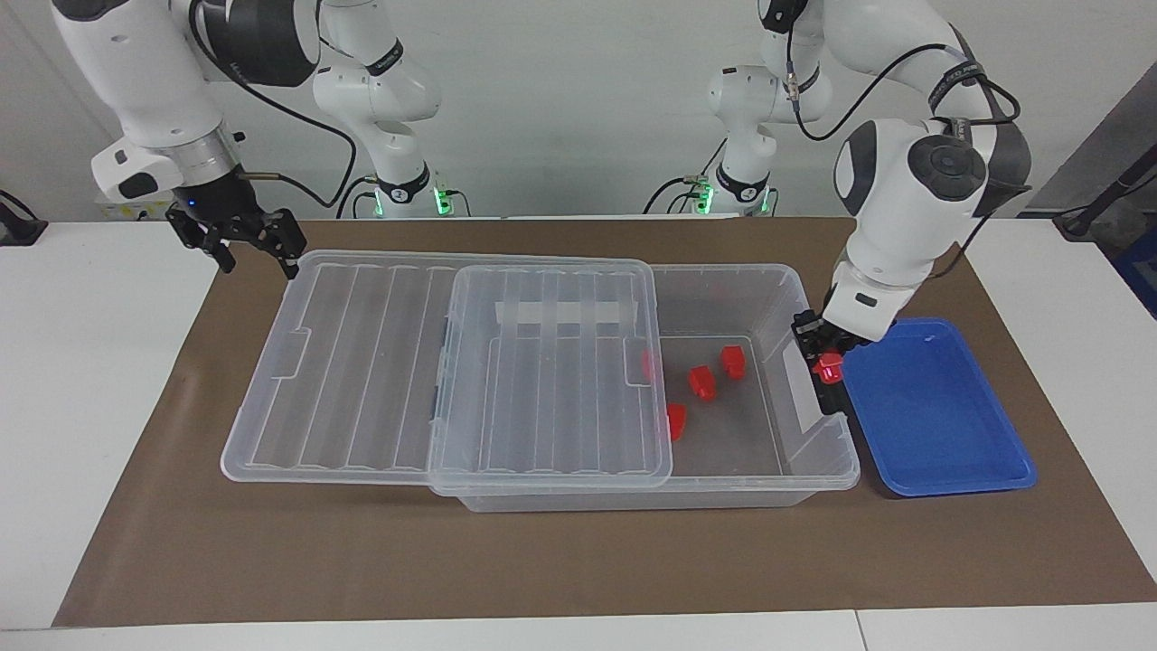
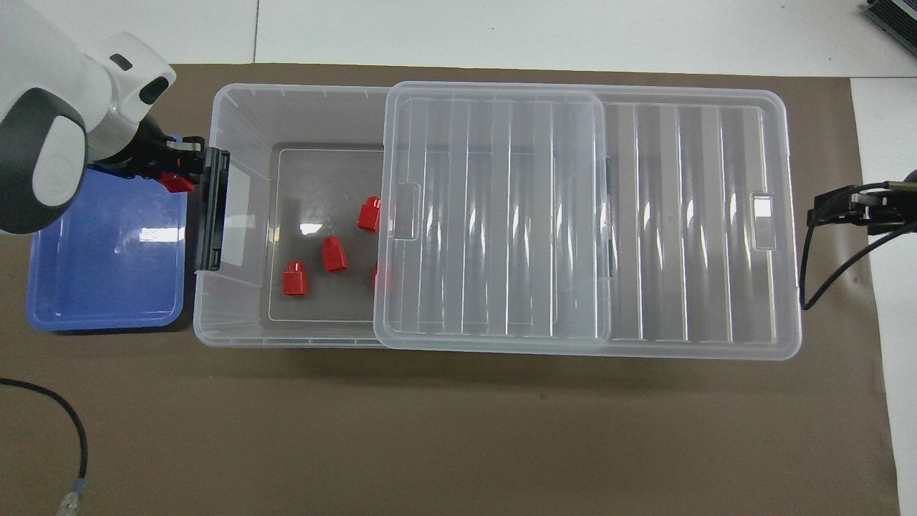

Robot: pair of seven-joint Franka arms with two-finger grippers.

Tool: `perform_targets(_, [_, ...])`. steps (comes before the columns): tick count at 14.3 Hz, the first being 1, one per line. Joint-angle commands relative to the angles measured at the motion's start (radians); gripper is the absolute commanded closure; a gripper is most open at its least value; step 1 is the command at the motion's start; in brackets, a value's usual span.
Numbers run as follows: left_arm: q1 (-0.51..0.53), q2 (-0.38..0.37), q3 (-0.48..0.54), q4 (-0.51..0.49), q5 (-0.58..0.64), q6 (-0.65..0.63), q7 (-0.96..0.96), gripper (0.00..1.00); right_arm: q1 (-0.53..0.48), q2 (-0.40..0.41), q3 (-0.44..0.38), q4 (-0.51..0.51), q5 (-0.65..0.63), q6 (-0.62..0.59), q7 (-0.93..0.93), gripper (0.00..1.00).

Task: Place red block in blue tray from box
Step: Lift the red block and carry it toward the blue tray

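Carry step in hand. Left gripper [image 1: 824, 354] is clamped on a red block [image 1: 828, 365], hanging over the seam where the box [image 1: 818, 470] end wall with its black latch [image 1: 824, 384] meets the edge of the blue tray [image 1: 940, 470] — toward the tray corner farthest from the robots. In the overhead view the block [image 2: 174, 180] sits just past the latch, over the tray's rim. The block is clear of the box floor, not yet down in the tray.

Four more red blocks lie on the box floor, in the uncovered end; one is half under the lid [image 1: 542, 362], which is slid toward the right arm's end of the table and overhangs the box.

Right gripper [image 1: 253, 249] is moving near the lid's edge at that end, holding nothing — whether its fingers are parted I cannot tell.

Next, as I judge it: carry the block further in over the tray floor, lower, then let go. Releasing here risks the block striking the rim.
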Motion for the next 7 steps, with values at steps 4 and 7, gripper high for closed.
perform_targets(4, [0.175, -0.011, -0.006, 0.009, -0.048, -0.012, 0.323, 1.00, -0.002, 0.067, -0.028, -0.053, 0.025, 0.171, -0.071, 1.00])
perform_targets(7, [0.235, -0.028, -0.006, -0.033, -0.050, 0.040, 0.449, 1.00, -0.003, 0.116, -0.036, -0.051, 0.025, 0.237, -0.071, 1.00])
